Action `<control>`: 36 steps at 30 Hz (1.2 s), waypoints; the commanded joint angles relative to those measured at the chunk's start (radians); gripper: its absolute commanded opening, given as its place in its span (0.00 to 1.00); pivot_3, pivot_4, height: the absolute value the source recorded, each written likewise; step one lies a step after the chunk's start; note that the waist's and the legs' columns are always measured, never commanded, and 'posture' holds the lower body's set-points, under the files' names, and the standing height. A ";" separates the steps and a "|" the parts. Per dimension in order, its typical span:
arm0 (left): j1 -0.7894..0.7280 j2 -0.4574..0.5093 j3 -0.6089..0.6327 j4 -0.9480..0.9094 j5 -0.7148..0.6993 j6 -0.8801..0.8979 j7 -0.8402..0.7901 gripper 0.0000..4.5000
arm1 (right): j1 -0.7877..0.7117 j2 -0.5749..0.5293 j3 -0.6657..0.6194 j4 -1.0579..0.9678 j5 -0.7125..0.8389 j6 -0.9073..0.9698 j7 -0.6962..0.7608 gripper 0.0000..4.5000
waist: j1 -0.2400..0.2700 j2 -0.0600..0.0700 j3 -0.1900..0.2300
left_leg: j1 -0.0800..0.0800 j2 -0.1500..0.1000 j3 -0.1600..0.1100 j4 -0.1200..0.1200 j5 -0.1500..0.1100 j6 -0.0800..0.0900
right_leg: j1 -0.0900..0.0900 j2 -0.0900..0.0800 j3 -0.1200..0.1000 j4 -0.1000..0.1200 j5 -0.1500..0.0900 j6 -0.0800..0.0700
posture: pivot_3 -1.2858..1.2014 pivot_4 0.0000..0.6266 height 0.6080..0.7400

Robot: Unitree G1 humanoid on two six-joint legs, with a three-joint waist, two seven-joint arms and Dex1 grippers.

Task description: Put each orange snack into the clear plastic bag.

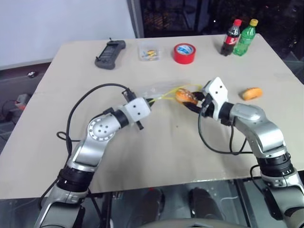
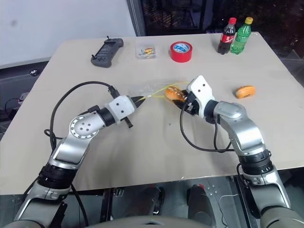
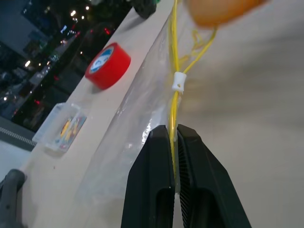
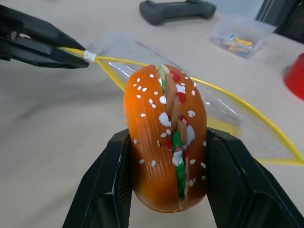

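My left gripper is shut on the yellow zip strip of the clear plastic bag, holding its mouth up off the table. In the left wrist view the strip runs straight out from between the closed fingers. My right gripper is shut on one orange snack, a glossy burger-shaped bun with white seeds, held upright right at the bag's open mouth. A second orange snack lies on the table to the right of my right arm.
At the far side of the table stand a red tape roll, a small clear box, a black handheld device, and two bottles, one dark and one green.
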 commanded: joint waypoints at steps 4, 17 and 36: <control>0.031 0.013 -0.002 -0.066 0.013 -0.091 -0.018 0.00 | -0.071 0.037 0.027 0.055 -0.015 -0.004 0.005 0.47 | -0.004 0.000 0.000 | 0.000 0.000 0.000 0.000 0.000 0.000 | 0.000 0.000 0.000 0.000 0.000 0.000 | 0.52 0.24 1.00; 0.075 0.011 -0.010 -0.092 0.041 -0.124 -0.029 0.00 | -0.201 0.216 0.050 0.450 -0.203 -0.130 -0.244 0.47 | -0.011 0.001 0.000 | 0.001 0.000 0.001 0.000 0.000 0.000 | -0.001 0.001 0.001 0.001 0.000 0.000 | 0.52 0.24 1.00; 0.037 -0.039 0.055 -0.069 0.093 0.125 0.073 0.00 | -0.023 -0.135 -0.156 0.090 0.031 -0.109 0.124 0.99 | -0.019 0.001 -0.001 | 0.001 0.000 0.000 0.000 0.000 0.000 | 0.000 0.001 0.000 0.001 0.000 0.000 | 0.52 0.24 1.00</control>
